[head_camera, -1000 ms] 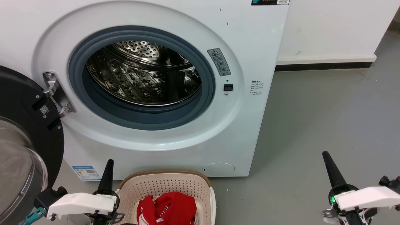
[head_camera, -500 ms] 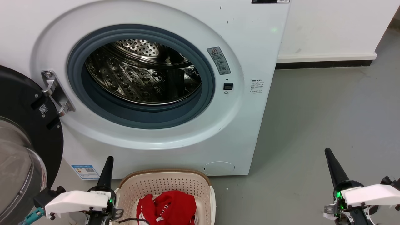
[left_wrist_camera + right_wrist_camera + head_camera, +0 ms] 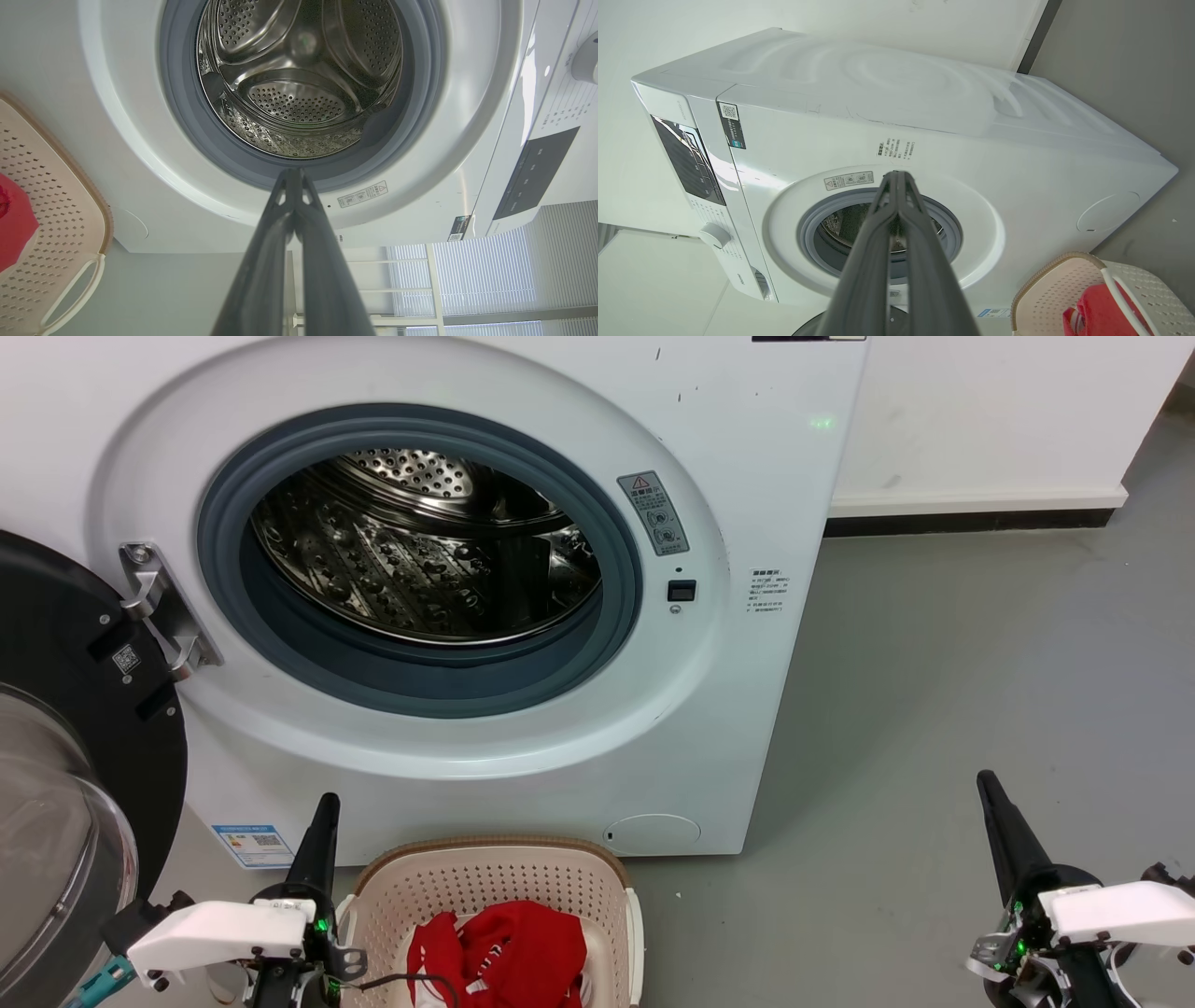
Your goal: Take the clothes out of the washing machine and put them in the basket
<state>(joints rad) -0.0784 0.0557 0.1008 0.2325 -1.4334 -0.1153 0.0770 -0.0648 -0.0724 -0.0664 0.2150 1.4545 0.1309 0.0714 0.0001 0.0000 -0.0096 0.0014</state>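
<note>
The clothes (image 3: 499, 952), a red garment with white markings, lie bunched in the basket (image 3: 485, 848). The basket stands on the floor (image 3: 934, 663) at the near foot of the washing machine (image 3: 747, 476), just below its porthole. The steel drum (image 3: 411, 569) looks bare as far as the head and left wrist views reach (its nearest lower part is hidden behind the grey seal (image 3: 420, 683)). The door (image 3: 56, 644) hangs open at the left.

I judge the task as good as done: the garment is out of the machine and inside the basket, and nothing red shows in the drum. The left gripper (image 3: 323, 812) sits just left of the basket. The right gripper (image 3: 994, 798) is well apart to the right, over bare floor. Each has its two fingers pressed together with nothing between them. At most, what is left seems to be a check of the hidden part of the drum.
</note>
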